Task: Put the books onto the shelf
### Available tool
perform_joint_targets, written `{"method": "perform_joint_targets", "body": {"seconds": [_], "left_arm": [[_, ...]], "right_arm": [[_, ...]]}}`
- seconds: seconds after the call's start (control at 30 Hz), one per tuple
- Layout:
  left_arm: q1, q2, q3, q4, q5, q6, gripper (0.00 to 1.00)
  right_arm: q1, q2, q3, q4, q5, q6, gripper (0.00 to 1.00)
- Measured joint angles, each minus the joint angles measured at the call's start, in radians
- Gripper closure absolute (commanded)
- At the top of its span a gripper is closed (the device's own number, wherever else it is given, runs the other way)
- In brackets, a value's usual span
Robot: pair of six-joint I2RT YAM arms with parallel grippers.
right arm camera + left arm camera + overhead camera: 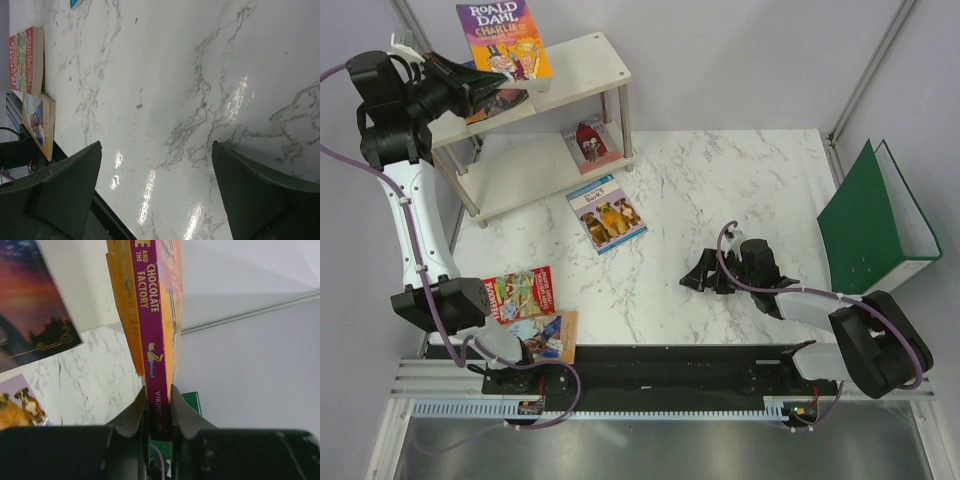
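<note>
Here, the left hand (159,402) clamps the Roald Dahl book (505,38) by its spine above the shelf (590,60); right hand (700,278) gapes wide.

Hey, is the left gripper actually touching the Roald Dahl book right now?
Touching. In the left wrist view, the left gripper clamps the Roald Dahl book, a finger pressed against each side of its purple spine, with no gap.
</note>
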Motion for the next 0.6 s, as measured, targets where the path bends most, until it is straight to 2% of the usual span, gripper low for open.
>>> {"method": "perform_joint_targets", "body": {"seconds": [0.13, 0.3, 0.6], "left_arm": [[0.076, 0.023, -0.071, -0.041, 0.079, -0.050, 0.98], [0.136, 0.023, -0.144, -0.052, 0.100, -0.054, 0.98], [0.148, 0.026, -0.156, -0.050, 0.110, -0.047, 0.98]], "right_arm": [[0.003, 0.022, -0.010, 0.055, -0.001, 0.001, 0.02], [0.008, 0.047, -0.019, 0.116, -0.003, 0.001, 0.02], [0.016, 0.102, -0.027, 0.219, -0.025, 0.015, 0.02]]}}
